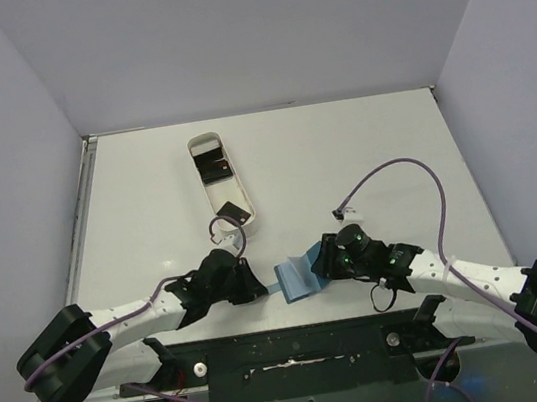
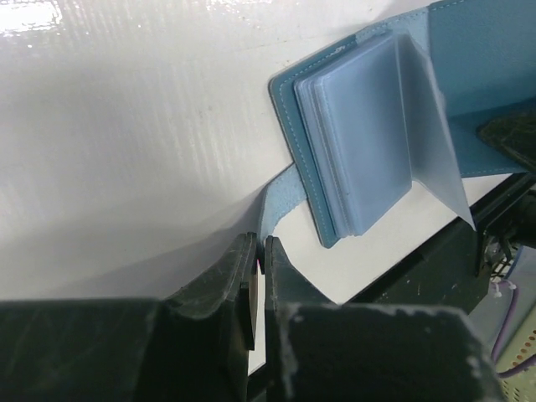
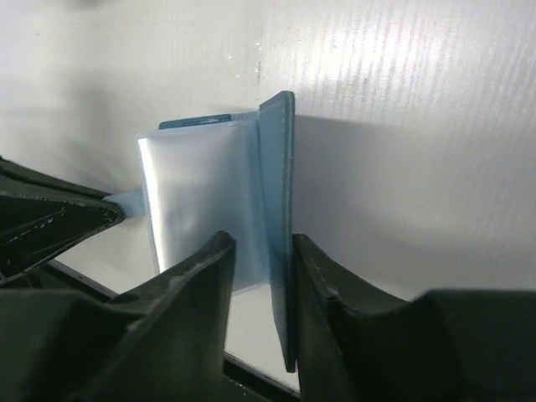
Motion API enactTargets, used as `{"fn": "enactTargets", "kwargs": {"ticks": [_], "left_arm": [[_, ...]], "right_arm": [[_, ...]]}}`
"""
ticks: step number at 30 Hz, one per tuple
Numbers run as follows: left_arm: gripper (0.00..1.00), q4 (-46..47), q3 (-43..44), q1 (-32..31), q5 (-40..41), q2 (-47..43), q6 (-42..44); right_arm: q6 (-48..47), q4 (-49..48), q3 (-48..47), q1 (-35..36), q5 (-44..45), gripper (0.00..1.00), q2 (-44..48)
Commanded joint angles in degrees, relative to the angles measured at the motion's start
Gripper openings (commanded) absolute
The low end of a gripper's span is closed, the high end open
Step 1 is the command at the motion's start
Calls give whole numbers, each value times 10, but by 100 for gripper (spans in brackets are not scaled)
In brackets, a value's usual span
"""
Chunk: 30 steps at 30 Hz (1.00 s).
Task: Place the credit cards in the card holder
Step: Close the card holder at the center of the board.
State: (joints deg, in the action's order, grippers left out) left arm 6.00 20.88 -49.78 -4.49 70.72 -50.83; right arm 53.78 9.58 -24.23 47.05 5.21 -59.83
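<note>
Credit cards [image 1: 215, 169] lie in the white tray [image 1: 252, 227] near the tabletop's middle, beyond the left end effector [image 2: 258, 251]. That one is pinched shut on the tab [image 2: 273, 205] of the card holder [image 2: 368, 126] at the near edge. The right end effector [image 3: 261, 244] straddles the upright cover [image 3: 280, 167], fingers apart.

The card holder [image 1: 293, 279] lies open at the near middle of the tabletop [image 1: 362, 147], its right panel standing upright. Farther back and slightly left sits the tray [image 1: 252, 213], with three cards [image 1: 214, 169] lying inside it.
</note>
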Motion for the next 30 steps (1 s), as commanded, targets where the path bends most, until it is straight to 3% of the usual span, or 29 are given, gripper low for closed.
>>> {"fn": "enactTargets", "kwargs": {"ticks": [1,4,11,17,24,26,30], "left_arm": [[0,72,-1,1,-21,-5,-16],[0,73,0,1,-20,-8,-16],[0,88,-3,3,-20,-13,-20],[0,90,2,6,-24,-9,-20],[0,96,-2,8,-26,-11,-23],[0,100,-5,8,-28,-14,-26],[0,94,-7,9,-22,-20,-25]], "right_arm": [[-5,-54,-19,13,-42,39,34],[-8,-110,-11,20,-78,50,44],[3,-183,-15,26,-127,58,-16],[-14,-186,-19,21,-128,55,-65],[-30,-197,-17,17,-134,35,-107],[-33,-189,-21,18,-131,36,-114],[-40,-173,-29,18,-127,51,-119]]}}
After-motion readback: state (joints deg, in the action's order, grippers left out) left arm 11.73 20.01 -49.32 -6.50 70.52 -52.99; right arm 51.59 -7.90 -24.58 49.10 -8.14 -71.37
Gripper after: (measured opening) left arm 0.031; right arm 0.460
